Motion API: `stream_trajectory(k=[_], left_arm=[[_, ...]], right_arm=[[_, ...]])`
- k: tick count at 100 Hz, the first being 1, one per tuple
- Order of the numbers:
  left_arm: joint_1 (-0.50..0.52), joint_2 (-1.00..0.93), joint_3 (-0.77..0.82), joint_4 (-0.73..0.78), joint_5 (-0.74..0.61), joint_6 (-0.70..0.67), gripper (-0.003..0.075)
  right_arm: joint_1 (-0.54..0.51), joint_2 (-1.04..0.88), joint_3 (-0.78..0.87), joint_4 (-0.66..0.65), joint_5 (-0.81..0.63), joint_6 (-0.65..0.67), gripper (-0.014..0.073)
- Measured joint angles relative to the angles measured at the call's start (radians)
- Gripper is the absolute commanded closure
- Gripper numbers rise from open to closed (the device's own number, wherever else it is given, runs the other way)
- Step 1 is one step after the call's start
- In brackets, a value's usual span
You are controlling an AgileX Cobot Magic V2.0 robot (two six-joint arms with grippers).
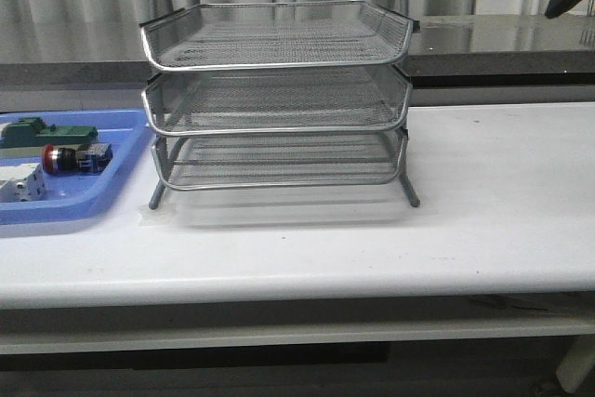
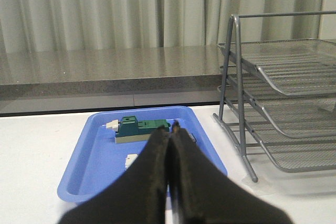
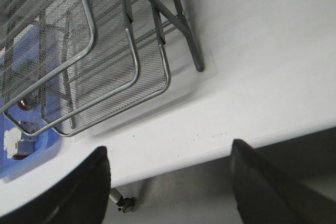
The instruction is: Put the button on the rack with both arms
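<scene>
Front view shows nothing done yet: the button (image 1: 58, 157) lies in the blue tray (image 1: 112, 188) beside the seemingly empty rack (image 1: 279, 99), left gripper (image 2: 171, 129) pressed together, right gripper (image 3: 168, 166) spread apart, neither holding anything.

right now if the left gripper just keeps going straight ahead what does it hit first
Probably the curtain or ledge behind the table: the shut left gripper points level and would pass over the green block in the blue tray. Depth is unclear.
</scene>
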Motion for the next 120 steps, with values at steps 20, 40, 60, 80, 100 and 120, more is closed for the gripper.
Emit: stream_trajectory(k=[20,40,60,80,100,120], left_arm=[[0.0,0.0,0.0,0.0,0.0,0.0,0.0741],[0.0,0.0,0.0,0.0,0.0,0.0,0.0741],[0.0,0.0,0.0,0.0,0.0,0.0,0.0741],[0.0,0.0,0.0,0.0,0.0,0.0,0.0741],[0.0,0.0,0.0,0.0,0.0,0.0,0.0741],[0.0,0.0,0.0,0.0,0.0,0.0,0.0741]], right_arm=[[0.0,0.128,0.0,0.159,-0.032,-0.115,0.0095],[0.0,0.252,0.0,0.46,-0.042,-0.372,0.0095],[0.0,0.359,-0.001,0.829,-0.005,-0.733,0.0095],[0.001,0.465,-0.002,1.122,0.087,-1.029,0.0095],[0.001,0.55,-0.028,1.16,0.16,-1.127,0.0095],[0.001,0.604,-0.087,1.167,0.195,-1.138,0.0095]])
